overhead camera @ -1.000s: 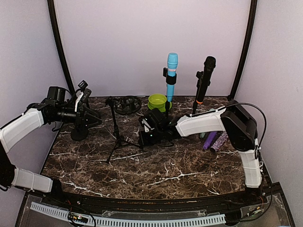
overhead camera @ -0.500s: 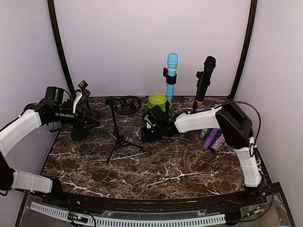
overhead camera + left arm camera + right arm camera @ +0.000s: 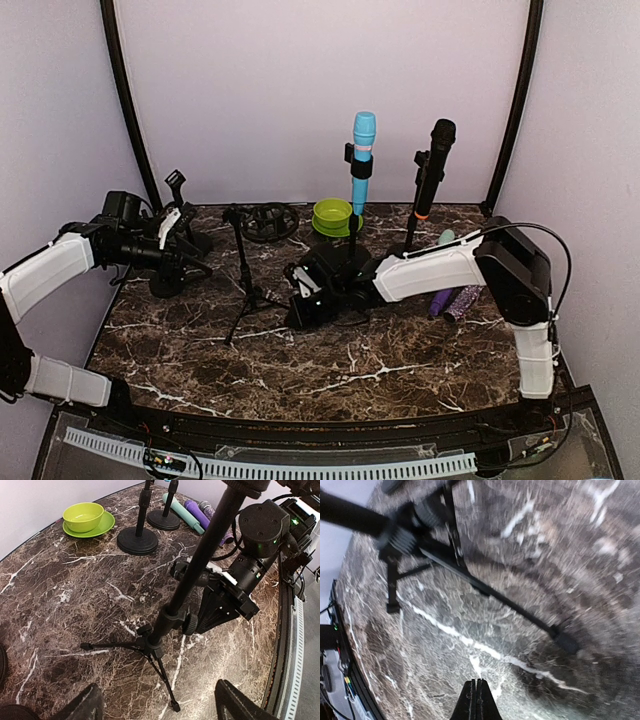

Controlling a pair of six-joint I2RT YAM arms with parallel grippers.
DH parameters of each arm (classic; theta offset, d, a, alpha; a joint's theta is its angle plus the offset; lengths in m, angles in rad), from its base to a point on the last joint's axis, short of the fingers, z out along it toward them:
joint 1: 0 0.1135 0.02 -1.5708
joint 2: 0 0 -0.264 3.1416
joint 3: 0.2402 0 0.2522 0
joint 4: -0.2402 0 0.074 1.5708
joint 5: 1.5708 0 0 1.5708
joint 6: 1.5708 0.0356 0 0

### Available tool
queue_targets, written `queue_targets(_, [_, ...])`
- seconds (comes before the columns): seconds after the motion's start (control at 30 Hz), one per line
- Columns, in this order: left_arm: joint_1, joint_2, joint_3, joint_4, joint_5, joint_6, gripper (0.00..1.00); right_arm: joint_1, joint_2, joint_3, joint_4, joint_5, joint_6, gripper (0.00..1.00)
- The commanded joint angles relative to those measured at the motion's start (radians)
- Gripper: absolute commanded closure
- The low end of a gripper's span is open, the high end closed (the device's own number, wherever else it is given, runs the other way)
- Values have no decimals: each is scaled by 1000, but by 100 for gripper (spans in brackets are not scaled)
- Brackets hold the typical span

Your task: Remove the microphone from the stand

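Left gripper spread wide, nothing between its fingers, facing the tripod stand. Right gripper pressed together, empty, low over the surface just beside the tripod legs. Blue microphone and black microphone both clipped upright on stands at the back, apart from both grippers.

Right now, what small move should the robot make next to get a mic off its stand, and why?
Probably lift the right gripper and open it toward the blue mic. That gripper is shut and empty, low by the tripod, while the blue mic and black mic sit upright on stands just behind it. The blue one looks nearer.
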Motion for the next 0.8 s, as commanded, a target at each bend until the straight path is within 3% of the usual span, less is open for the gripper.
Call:
queue_targets(0.0, [6,-11,-11,-47,-20,55,21,9,80,55,18,-49,14,100])
queue_targets(0.43, [6,-26,-41,-62,-43,106,22,-111,191,187,13,67,72,100])
queue_targets(0.77, [6,-55,-49,-95,-39,138,21,-156,373,539,-133,64,-7,100])
